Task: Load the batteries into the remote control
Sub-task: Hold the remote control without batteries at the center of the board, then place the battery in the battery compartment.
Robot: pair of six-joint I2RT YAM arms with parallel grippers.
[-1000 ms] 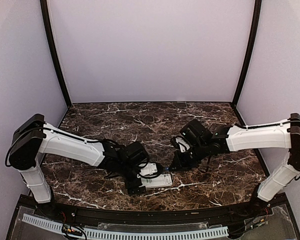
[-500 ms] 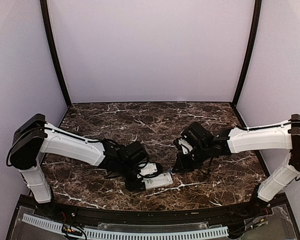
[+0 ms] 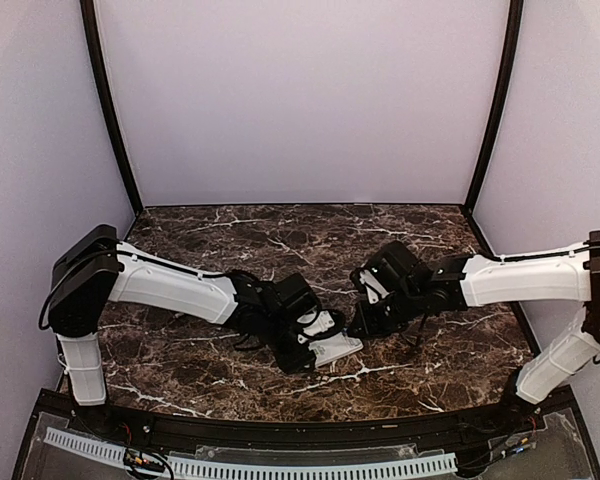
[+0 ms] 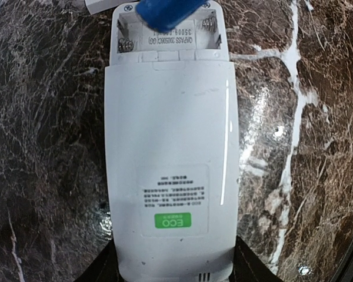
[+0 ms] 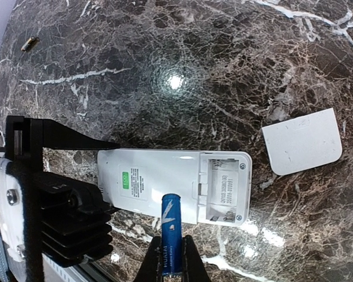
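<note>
The white remote control (image 4: 170,147) lies face down, its back with a green ECO label facing up. Its battery compartment (image 5: 223,188) is open and empty. My left gripper (image 4: 173,271) is shut on the remote's label end, one black finger (image 4: 103,267) on each side. It also shows in the top view (image 3: 312,345). My right gripper (image 5: 170,258) is shut on a blue battery (image 5: 170,238) and holds it above the remote's long edge, close to the compartment. The battery shows blurred in the left wrist view (image 4: 165,12). No second blue battery is in view.
The small white cover piece (image 5: 303,141) lies on the marble table beyond the compartment end. A small dull cylinder-like item (image 5: 29,43) lies far off. The left gripper's black body (image 5: 53,194) is beside the remote. The table's front edge (image 3: 280,420) is near.
My left arm has swung right and turned the remote, carrying it closer to my right gripper. The right gripper has shifted only slightly, still holding the battery.
</note>
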